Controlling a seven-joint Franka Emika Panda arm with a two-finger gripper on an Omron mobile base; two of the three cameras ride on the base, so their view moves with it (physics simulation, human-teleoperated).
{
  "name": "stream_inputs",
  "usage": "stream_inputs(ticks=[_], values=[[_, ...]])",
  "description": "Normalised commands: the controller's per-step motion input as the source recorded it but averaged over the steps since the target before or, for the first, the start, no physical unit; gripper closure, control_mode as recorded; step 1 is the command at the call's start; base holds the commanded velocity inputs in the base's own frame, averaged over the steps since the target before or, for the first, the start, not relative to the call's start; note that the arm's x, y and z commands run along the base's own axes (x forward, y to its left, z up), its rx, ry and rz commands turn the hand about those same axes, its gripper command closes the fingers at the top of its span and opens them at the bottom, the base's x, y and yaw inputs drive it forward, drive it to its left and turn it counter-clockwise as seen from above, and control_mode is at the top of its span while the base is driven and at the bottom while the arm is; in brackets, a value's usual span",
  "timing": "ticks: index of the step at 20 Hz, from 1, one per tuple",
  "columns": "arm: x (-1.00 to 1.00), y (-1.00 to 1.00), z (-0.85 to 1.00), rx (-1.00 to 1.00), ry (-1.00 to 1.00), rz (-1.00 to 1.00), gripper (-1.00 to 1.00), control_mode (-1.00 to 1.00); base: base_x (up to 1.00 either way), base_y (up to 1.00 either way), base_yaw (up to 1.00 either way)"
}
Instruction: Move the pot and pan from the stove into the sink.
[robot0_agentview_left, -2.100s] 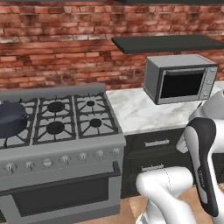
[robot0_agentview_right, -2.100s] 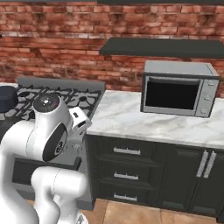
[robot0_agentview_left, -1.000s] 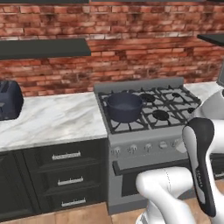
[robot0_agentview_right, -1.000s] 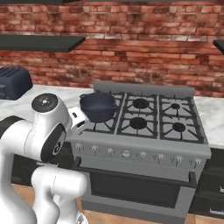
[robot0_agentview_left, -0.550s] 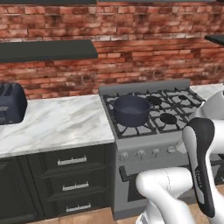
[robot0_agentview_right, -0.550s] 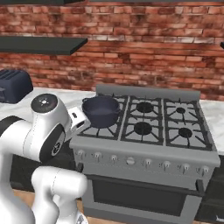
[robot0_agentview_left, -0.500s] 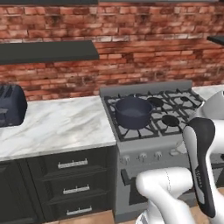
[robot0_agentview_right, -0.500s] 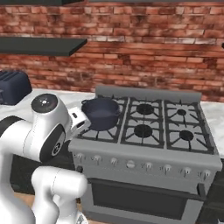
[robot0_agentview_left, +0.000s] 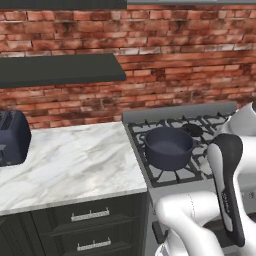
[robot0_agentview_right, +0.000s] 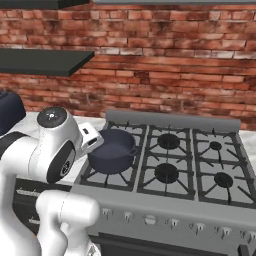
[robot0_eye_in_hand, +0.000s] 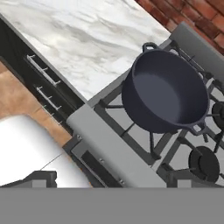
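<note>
The white robot arm with dark joints (robot0_agentview_left: 227, 190) is folded close to its base: in the left base view its upper link stands almost upright at the lower right of the frame, and in the right base view a big round joint (robot0_agentview_right: 55, 145) is at the left, with the white wrist part next to the pot. The gripper's opening I cannot tell (the finger tips are not clear at the bottom of the hand view). The deep, round, dark blue-grey pot (robot0_agentview_left: 168, 147) with small loop handles stands on the front left burner of the grey steel gas stove (robot0_agentview_right: 200, 200), in the centre right of the left base view. In the hand view the pot (robot0_eye_in_hand: 168, 92) is at the upper right, seen from above, empty inside. The white marble counter (robot0_agentview_left: 65, 165) lies to the left of the stove, and a dark toaster (robot0_agentview_left: 11, 137) stands at its left edge. A dark shelf (robot0_agentview_left: 57, 70) hangs on the red brick wall (robot0_agentview_right: 175, 60) above.
</note>
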Motion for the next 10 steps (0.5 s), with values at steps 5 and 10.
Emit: stream_inputs(ticks=[5,10], values=[[0.7,0.35,-0.07,-0.02,0.0,-0.06,-1.0,-1.0,0.0,0.0,0.0],[0.66,0.37,-0.08,-0.02,0.0,-0.09,-1.0,-1.0,0.0,0.0,0.0]])
